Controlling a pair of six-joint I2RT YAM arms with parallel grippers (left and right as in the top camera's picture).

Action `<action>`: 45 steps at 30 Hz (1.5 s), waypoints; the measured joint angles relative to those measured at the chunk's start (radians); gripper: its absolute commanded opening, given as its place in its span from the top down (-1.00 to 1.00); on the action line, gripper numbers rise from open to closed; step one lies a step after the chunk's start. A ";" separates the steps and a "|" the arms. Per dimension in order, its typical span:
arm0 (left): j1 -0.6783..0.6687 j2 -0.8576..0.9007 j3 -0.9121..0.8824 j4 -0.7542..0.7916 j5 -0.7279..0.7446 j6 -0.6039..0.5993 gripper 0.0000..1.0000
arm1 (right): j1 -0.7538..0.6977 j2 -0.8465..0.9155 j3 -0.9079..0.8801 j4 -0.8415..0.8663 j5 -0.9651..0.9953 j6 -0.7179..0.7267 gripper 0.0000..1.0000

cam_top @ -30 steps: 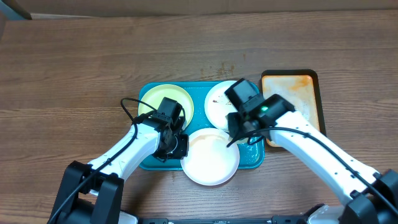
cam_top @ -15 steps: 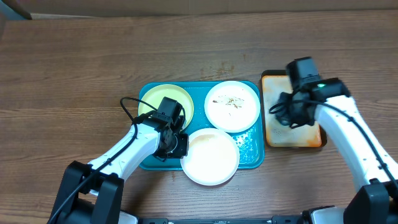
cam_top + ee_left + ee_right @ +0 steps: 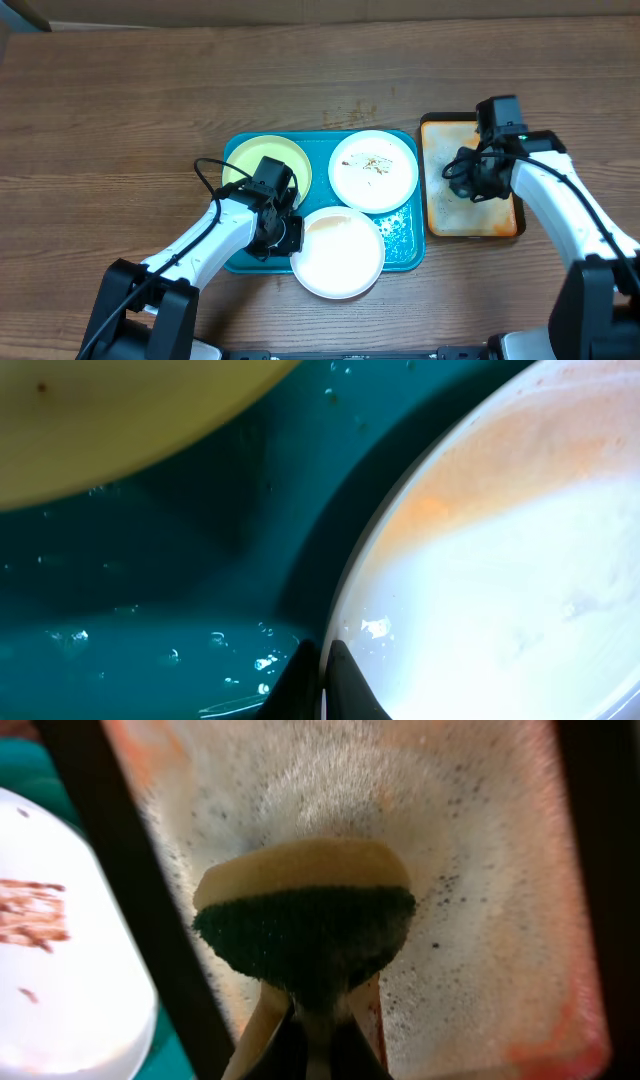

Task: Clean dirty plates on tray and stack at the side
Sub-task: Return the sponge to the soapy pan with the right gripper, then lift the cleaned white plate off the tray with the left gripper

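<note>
Plates on the blue tray point(image 3: 405, 238) number three: the yellow-green plate point(image 3: 258, 160) at its far left, the smeared white plate point(image 3: 374, 170) at its far right with brown streaks across the middle, and the front white plate point(image 3: 338, 255) nearest you, hanging out over the tray's near rim. The tray lies at the middle of the wooden table point(image 3: 150, 90).

Your left gripper point(image 3: 290, 238) is clamped on the left edge of the front white plate. From the left wrist you see the rim pinched between the two dark fingertips point(image 3: 350, 685), a faint orange tint inside the plate point(image 3: 500, 560), and water beads on the tray floor point(image 3: 150, 610). The yellow-green plate point(image 3: 100, 420) lies just beyond.

Your right gripper point(image 3: 472, 183) is over the small dark-rimmed tray point(image 3: 447, 205), which lies just beside the blue tray's right end. It grips a sponge point(image 3: 305, 910), yellow on top and dark green below, squeezed between the fingers point(image 3: 255, 1020). Soapy foam and orange stains cover the small tray's floor point(image 3: 480, 870). The smeared white plate point(image 3: 50, 970) shows at the left edge of that view.
</note>
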 measured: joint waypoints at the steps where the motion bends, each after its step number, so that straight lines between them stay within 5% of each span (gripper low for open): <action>1: 0.000 0.000 0.001 -0.007 0.000 0.000 0.92 | 0.000 0.010 -0.005 0.003 -0.002 -0.003 0.92; 12: 0.000 0.002 0.177 -0.259 -0.168 -0.049 0.92 | 0.000 0.143 -0.013 0.053 -0.008 -0.013 0.91; 30: -0.010 0.002 0.343 -0.437 -0.436 -0.085 0.92 | 0.000 0.171 -0.013 0.059 -0.008 -0.013 0.89; 45: -0.250 0.002 0.403 -0.487 -0.743 -0.194 0.92 | 0.000 0.172 -0.013 0.059 -0.008 -0.013 0.89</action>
